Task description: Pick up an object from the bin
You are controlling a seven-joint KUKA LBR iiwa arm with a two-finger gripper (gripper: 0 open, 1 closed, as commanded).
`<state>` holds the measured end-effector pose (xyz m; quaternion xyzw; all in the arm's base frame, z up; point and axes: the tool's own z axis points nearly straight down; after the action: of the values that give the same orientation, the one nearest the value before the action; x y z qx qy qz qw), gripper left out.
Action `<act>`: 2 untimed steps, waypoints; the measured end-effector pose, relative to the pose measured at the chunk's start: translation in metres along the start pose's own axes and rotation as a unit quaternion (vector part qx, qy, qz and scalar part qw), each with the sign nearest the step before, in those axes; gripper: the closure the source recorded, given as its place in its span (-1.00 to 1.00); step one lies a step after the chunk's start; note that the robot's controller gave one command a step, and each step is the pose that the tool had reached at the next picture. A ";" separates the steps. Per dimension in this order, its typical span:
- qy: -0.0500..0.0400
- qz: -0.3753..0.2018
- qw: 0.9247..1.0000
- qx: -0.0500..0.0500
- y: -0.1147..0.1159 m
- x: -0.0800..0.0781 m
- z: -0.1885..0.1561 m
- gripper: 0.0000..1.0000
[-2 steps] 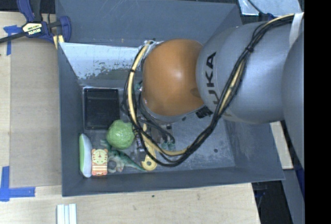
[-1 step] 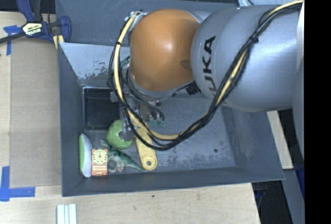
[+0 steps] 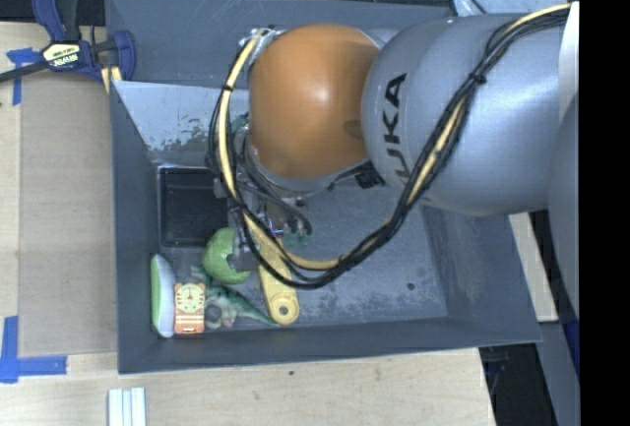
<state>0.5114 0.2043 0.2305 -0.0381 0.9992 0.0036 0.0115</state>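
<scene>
The hand [image 3: 271, 220] is seen just beside a round green object [image 3: 222, 255] at the bin's [image 3: 394, 291] lower left; whether it is open or closed cannot be told

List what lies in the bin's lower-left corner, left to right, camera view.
green-and-white oblong piece → small orange box → round green thing → yellow handle-like piece. Left out: black rectangular thing, which spans several of them.
</scene>
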 end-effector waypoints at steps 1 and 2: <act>0.000 0.004 1.000 0.000 -0.003 -0.011 0.074 -1.00; 0.001 0.027 1.000 0.000 -0.008 -0.009 0.034 -1.00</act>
<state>0.5222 0.1974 0.1970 -0.0111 0.9999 0.0039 0.0109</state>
